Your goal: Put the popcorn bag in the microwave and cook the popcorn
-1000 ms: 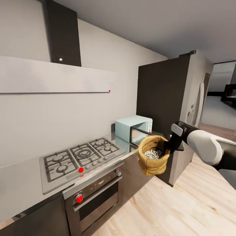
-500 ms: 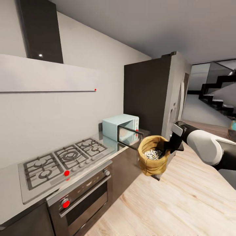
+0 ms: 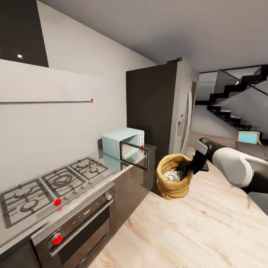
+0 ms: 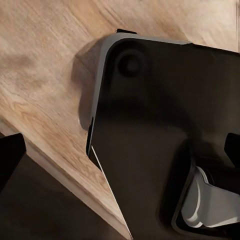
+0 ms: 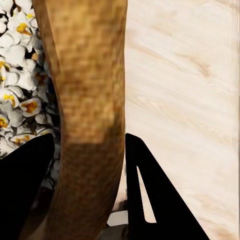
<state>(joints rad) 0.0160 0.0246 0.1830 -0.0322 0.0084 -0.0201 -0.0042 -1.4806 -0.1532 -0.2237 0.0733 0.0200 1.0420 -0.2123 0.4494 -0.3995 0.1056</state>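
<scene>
The right gripper (image 3: 190,168) is clamped on the bag's (image 3: 172,182) rim, holding it in the air above the wood floor (image 3: 193,230), off the counter's (image 3: 111,163) end. Popcorn (image 3: 173,175) fills it. The microwave (image 3: 123,143) at the counter's far end has its door open. I cannot tell the left gripper's state.

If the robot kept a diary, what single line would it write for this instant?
right gripper: shut on popcorn bag rim | bag: held over floor, popcorn inside | microwave: door open, on countertop

home kitchen | gas hob (image 3: 48,186) | oven (image 3: 74,232) | fridge (image 3: 163,108) | staircase (image 3: 238,96)
</scene>
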